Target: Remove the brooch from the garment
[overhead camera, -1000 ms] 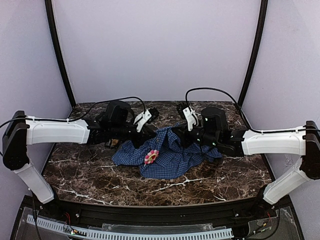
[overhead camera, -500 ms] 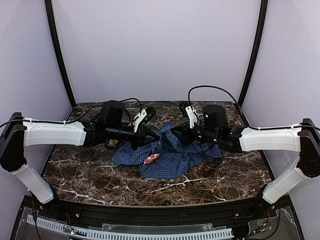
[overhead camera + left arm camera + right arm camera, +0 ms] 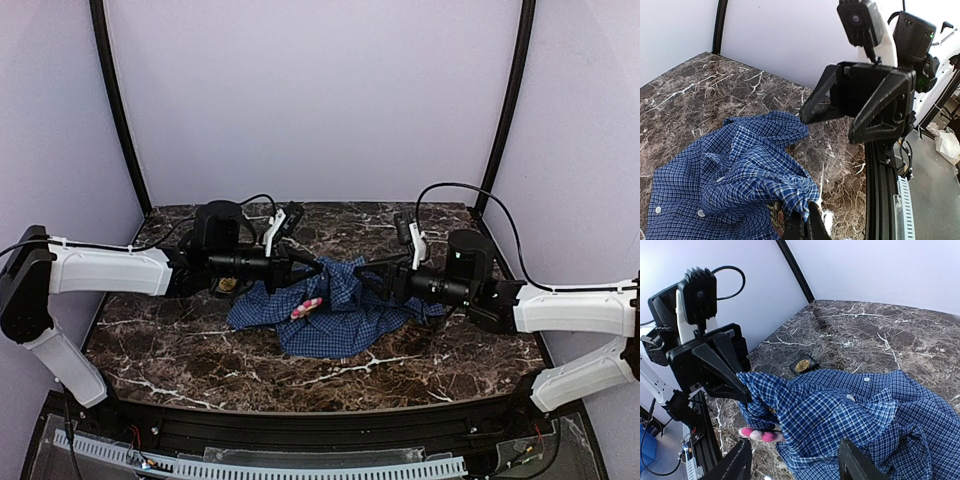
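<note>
Our left gripper (image 3: 804, 226) clamps a raised fold of the blue-and-white checked cloth shirt (image 3: 740, 175); our right gripper (image 3: 795, 452) gapes empty beside it. The pink-and-white flower brooch (image 3: 760, 435) hangs under that fold, apparently pinned. A slipping fold could swing it beyond our reach.

The blue-and-white checked shirt (image 3: 345, 318) with small white buttons is spread crumpled at the middle of the table (image 3: 180, 350), with one fold raised at its 10 o'clock edge. The pink-and-white brooch (image 3: 308, 307) is seen tilted, under that fold, at 9 o'clock from the shirt's middle.
</note>
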